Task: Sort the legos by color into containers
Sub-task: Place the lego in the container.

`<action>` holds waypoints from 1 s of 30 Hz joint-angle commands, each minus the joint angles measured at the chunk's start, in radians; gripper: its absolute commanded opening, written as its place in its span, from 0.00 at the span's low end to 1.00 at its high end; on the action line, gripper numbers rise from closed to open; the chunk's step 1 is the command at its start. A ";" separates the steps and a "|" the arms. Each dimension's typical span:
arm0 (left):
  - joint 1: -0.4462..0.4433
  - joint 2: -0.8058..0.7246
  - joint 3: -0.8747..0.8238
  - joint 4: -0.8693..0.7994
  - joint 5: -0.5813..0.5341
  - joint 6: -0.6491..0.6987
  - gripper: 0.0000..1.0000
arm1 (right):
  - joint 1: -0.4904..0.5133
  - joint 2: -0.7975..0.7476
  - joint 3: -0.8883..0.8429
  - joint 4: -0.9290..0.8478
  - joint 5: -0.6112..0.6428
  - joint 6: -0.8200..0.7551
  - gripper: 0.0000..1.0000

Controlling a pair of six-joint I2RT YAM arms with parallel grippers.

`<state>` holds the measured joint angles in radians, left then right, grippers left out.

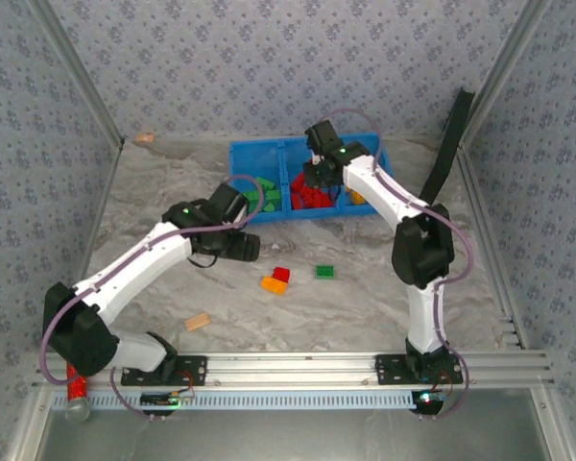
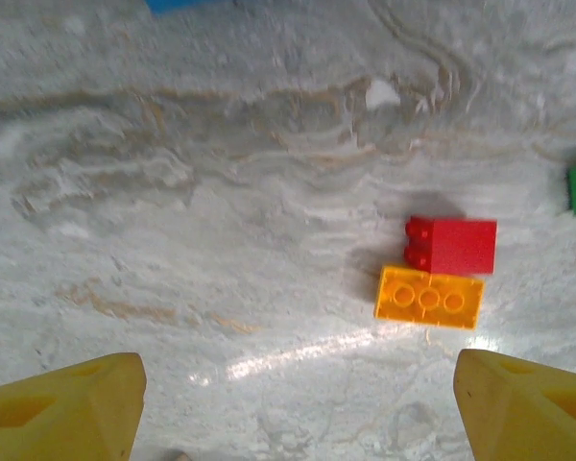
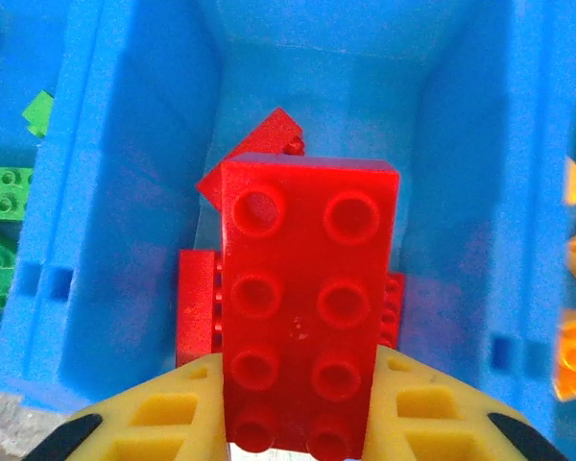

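One red eight-stud brick, clamped in the right gripper, hangs over the middle compartment of the blue tray; dropped off-centre, it could bounce among the green bricks. The left gripper gapes empty just outside the tray.

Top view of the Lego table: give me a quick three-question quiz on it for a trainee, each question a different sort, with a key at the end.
1. True or false: the right pincer grips a red brick above the tray's middle compartment.
2. Pick one: the loose orange brick ahead of the open left pincer touches a brick of which colour? A red, B green, C blue.
3. Fill the gap: the green bricks lie in the tray's ___ compartment.

Key: 1 true; 2 A; 3 left.
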<state>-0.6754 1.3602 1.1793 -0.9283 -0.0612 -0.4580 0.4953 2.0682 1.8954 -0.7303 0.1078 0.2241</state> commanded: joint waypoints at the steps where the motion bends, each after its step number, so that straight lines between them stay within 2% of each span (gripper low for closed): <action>1: -0.044 -0.024 -0.027 0.014 -0.018 -0.084 0.84 | -0.004 0.078 0.094 -0.022 -0.031 -0.049 0.31; 9: -0.139 0.069 -0.038 0.089 -0.005 -0.151 0.84 | -0.005 0.222 0.224 -0.048 -0.067 -0.041 0.39; 17: -0.175 0.172 0.005 0.125 0.005 -0.161 0.83 | -0.014 0.257 0.222 -0.026 -0.085 -0.016 0.50; 20: -0.178 0.205 0.028 0.140 0.003 -0.152 0.83 | -0.013 0.231 0.204 -0.016 -0.082 -0.015 0.53; 30: -0.199 0.343 0.092 0.194 0.043 -0.124 0.80 | -0.015 0.007 0.095 0.012 -0.075 -0.015 0.57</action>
<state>-0.8597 1.6684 1.2404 -0.7506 -0.0471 -0.5999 0.4858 2.1902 2.0033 -0.7227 0.0368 0.2016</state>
